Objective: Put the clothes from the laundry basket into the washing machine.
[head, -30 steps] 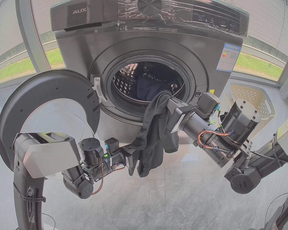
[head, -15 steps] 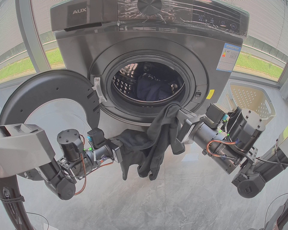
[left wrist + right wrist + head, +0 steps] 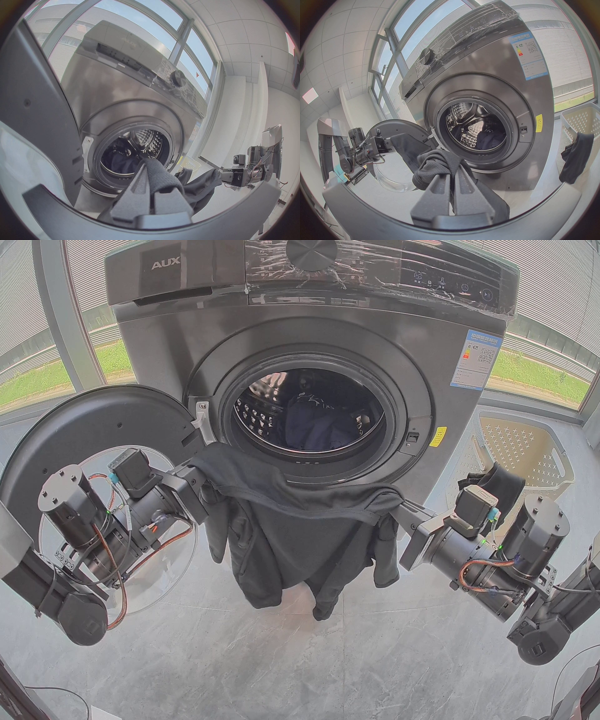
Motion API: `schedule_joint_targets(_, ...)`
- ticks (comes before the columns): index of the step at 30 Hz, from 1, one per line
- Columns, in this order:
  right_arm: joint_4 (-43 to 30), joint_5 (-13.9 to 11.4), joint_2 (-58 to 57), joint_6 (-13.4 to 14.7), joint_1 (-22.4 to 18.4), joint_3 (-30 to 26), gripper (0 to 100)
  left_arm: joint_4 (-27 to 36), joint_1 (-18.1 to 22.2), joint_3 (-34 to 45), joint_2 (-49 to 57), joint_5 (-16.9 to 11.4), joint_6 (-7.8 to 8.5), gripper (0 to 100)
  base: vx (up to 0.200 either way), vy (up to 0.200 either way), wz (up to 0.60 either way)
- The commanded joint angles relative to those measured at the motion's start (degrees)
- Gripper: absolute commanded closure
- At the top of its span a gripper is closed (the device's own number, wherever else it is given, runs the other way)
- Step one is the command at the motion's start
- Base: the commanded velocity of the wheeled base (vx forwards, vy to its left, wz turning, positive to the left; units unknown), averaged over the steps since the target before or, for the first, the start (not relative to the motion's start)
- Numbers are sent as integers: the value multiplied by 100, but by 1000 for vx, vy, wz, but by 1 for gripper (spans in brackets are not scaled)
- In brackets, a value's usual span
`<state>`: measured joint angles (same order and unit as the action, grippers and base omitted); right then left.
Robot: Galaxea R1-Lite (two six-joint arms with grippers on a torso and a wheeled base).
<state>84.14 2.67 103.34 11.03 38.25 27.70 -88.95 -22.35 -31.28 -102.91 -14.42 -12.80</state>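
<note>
A dark grey garment (image 3: 294, 527) hangs stretched between my two grippers in front of the washing machine (image 3: 312, 321). My left gripper (image 3: 195, 480) is shut on its left end, near the door hinge. My right gripper (image 3: 400, 512) is shut on its right end, below the drum opening (image 3: 309, 409). Dark clothes lie inside the drum (image 3: 490, 139). In the left wrist view the garment (image 3: 161, 178) is pinched in my left gripper (image 3: 150, 181); in the right wrist view the cloth (image 3: 437, 164) bunches at my right gripper (image 3: 452, 184). The laundry basket (image 3: 525, 446) stands at the right, a dark garment (image 3: 500, 484) draped over its rim.
The round machine door (image 3: 94, 446) stands swung open at the left, just behind my left arm. Bare grey tiled floor (image 3: 281, 652) lies in front of the machine. Windows run behind and beside the machine.
My left gripper has swung up and to the left while my right gripper moved down and right, so the garment, bunched before, is now spread wide between them below the drum opening.
</note>
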Motion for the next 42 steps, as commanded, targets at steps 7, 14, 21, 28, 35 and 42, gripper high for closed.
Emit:
schedule_joint_targets(7, 305, 5, -24, -189, -415, 113, 100, -8, 2, -36, 316, 150, 111, 100, 0, 0, 0)
schedule_joint_targets(14, 314, 5, -68, -224, -459, 306, 100, 1, -24, -10, 307, 185, 129, 100, 0, 0, 0)
schedule_joint_targets(21, 314, 5, -253, -233, -468, 333, 100, -8, -24, -27, 316, 203, 111, 100, 0, 0, 0)
schedule_joint_targets(28, 305, 5, -314, -233, -459, 333, 100, -8, -42, -36, 325, 203, 120, 100, 0, 0, 0)
schedule_joint_targets(35, 305, 14, -323, -233, -424, 394, 100, 1, -51, -45, 448, 203, 120, 100, 0, 0, 0)
schedule_joint_targets(42, 305, 14, -402, -233, -398, 421, 100, 1, -33, -97, 579, 194, 111, 100, 0, 0, 0)
